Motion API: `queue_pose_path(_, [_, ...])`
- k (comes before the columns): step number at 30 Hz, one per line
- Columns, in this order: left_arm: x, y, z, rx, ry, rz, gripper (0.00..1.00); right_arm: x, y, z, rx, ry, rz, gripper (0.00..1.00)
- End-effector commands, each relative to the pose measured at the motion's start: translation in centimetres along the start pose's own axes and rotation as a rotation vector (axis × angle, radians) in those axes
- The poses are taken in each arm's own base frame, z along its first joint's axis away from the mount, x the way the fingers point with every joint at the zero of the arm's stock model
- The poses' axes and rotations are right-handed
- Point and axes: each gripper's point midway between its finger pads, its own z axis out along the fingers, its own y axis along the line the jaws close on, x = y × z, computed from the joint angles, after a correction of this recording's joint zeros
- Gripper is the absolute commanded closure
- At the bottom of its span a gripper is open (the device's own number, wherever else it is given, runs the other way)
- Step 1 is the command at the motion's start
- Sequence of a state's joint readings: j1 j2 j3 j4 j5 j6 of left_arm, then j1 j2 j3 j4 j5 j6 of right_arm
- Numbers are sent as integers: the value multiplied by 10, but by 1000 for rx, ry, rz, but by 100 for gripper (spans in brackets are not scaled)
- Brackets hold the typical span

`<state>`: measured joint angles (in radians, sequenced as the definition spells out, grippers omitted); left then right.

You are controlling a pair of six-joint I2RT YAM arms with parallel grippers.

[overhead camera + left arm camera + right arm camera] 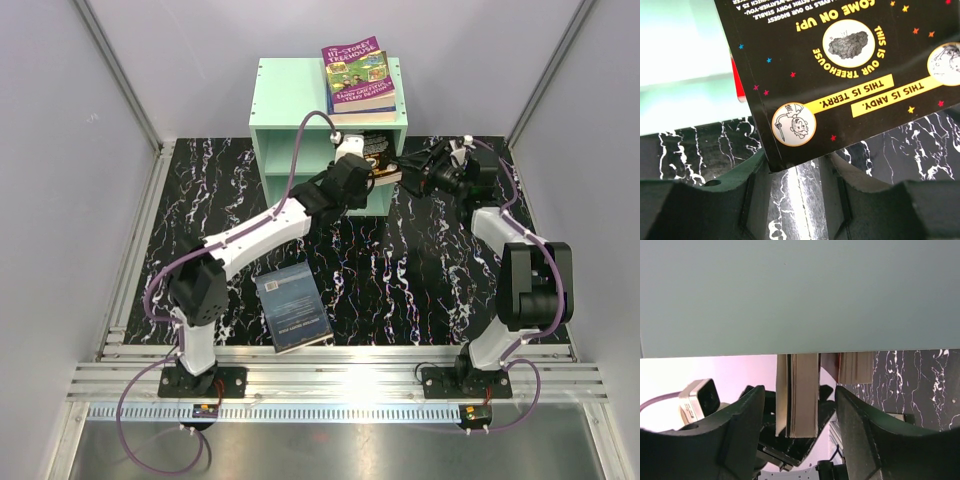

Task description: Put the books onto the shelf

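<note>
The left gripper [795, 200] is clamping its jaws on the corner of a black book [850, 65] at the shelf [290, 150] front. The right gripper [800, 430], jaws standing open, is straddling book edges [802, 395] without touching. Purple book [358, 75] is lying atop the shelf, blue book [293, 307] on the bench [420, 270].

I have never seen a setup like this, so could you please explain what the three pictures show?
Two robot arms are bolted at the near edge of a marbled black table. The overhead picture looks down from behind them; the other two come from cameras on each wrist.

At the back stands a mint-green shelf with a purple book stacked on top. A blue book lies flat on the table.

The left pincer grips a black-covered book by its corner at the shelf's front. The right pincer has its jaws open, standing either side of a book's page edges, not clamping them.
</note>
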<state>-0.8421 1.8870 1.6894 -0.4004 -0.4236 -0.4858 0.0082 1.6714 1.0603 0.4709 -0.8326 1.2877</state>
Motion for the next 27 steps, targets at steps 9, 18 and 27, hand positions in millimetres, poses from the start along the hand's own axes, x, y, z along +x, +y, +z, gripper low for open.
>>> queue_pose_path(9, [-51,-12,16,48,-84,-34,58,17,-9,-7,-19,38,-27,34])
queue_pose_path(18, [-51,3,30,75,-47,-27,58,34,-36,-18,-3,43,11,34])
queue_pose_path(27, [-49,17,38,70,-7,-15,57,61,-66,-33,13,65,42,35])
